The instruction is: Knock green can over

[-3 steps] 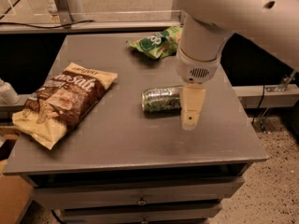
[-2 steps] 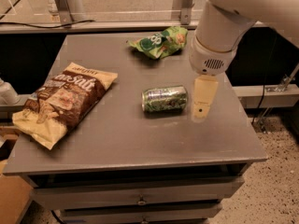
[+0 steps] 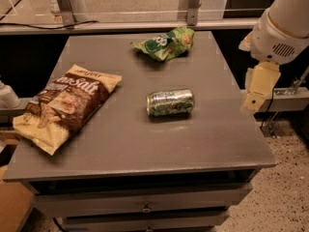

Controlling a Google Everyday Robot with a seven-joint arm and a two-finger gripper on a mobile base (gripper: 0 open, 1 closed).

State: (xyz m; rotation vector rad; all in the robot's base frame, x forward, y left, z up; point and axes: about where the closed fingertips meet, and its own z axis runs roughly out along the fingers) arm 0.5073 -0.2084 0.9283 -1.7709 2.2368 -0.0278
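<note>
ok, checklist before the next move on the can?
1. Knocked over: ok, the can lies on its side mid-table.
2. Clearance: ok, the claw hangs by the right edge of the table, apart from the can.
3. Fall risk: ok, the can is well in from every edge.
4. Clutter: ok, the chip bag is at left and the green bag at back, neither touching the can.
5. Can settled, not rolling: cannot tell.
</note>
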